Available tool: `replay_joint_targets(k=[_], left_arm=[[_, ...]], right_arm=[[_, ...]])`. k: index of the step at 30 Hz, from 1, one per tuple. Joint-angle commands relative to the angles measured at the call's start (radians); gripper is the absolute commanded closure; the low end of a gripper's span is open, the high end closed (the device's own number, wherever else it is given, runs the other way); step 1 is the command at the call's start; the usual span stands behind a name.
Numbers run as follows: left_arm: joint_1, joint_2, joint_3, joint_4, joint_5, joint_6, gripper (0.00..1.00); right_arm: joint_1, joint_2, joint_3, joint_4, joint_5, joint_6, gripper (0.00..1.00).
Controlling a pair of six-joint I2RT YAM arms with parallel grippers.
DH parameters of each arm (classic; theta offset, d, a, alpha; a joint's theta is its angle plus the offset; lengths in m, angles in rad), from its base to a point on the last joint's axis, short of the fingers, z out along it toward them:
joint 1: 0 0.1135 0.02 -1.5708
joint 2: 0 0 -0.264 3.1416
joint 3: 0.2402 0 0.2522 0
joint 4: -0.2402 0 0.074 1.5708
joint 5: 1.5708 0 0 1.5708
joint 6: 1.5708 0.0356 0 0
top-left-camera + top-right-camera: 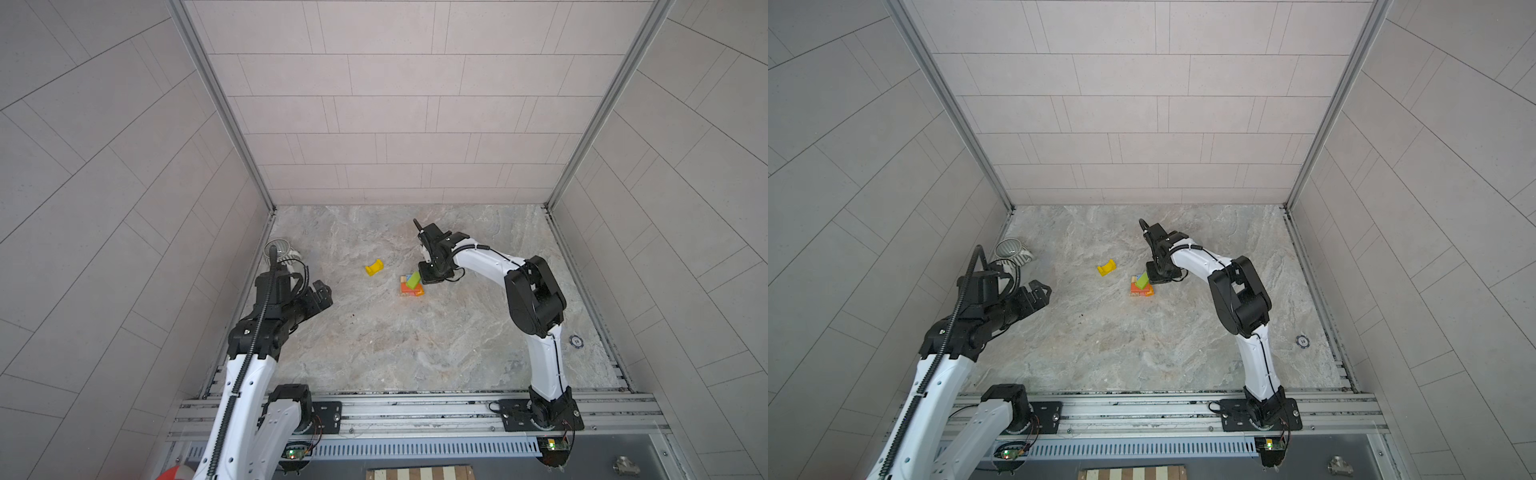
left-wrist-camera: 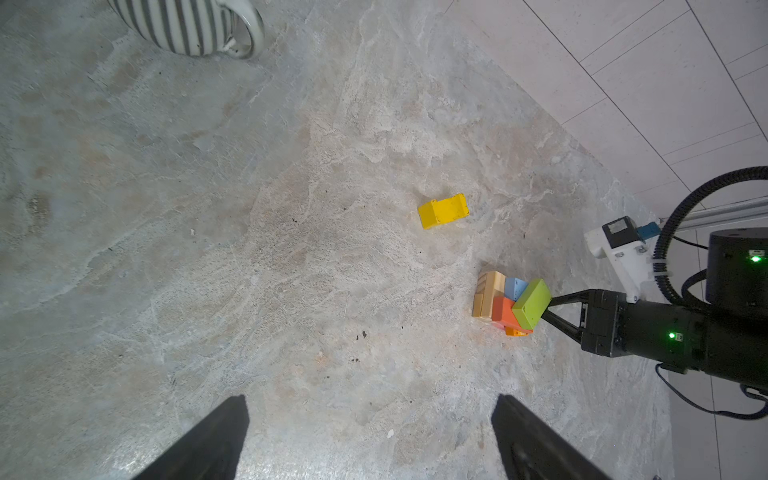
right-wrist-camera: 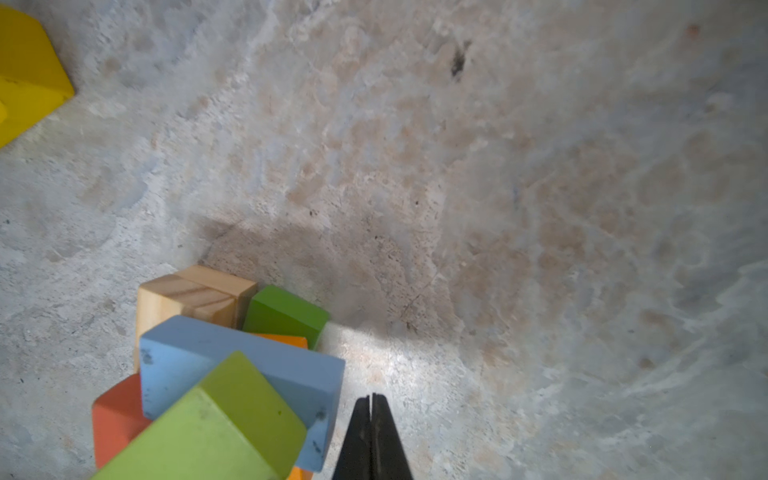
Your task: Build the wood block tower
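The tower (image 1: pixel 412 286) stood near the middle of the table (image 1: pixel 415 353), a low, loose pile, not a neat column: tan, red, orange and blue blocks bunched together, with a light green block (image 2: pixel 532 303) lying askew across the blue block (image 3: pixel 249 365). The right gripper (image 3: pixel 371 401) had its jaws pressed together with nothing between them, the tips right at the edge of that green block. Whether they touched it could not be told. The main risk was a sideways push from those closed tips, which would likely slide the crooked green block off or scatter the loosely set pieces beneath it. Lifting away at a slant could also drag the top block along. The yellow arch (image 1: pixel 374 267) lay apart from the tower, on its left in both top views. Setting it on so uneven a top would probably tip it. The left gripper (image 2: pixel 370 399) hung spread and empty near the striped mug (image 1: pixel 279 249), and a careless reach toward the arch could clip that.
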Motion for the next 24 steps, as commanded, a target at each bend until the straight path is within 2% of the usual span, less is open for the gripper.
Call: replay_joint_targets(k=[1,12,24], left_arm=[[-0.004,-0.009,-0.005,0.013,0.002,0.012,0.03],[-0.004,-0.012,-0.006,0.012,-0.001,0.012,0.03],[-0.004,-0.014,-0.006,0.012,-0.002,0.012,0.02]], right_arm=[[0.009,0.004,-0.002,0.000,-0.012,0.008,0.99],[0.025,0.012,0.011,0.008,-0.028,0.013,1.00],[0.011,-0.018,0.030,-0.031,0.019,0.003,1.00]])
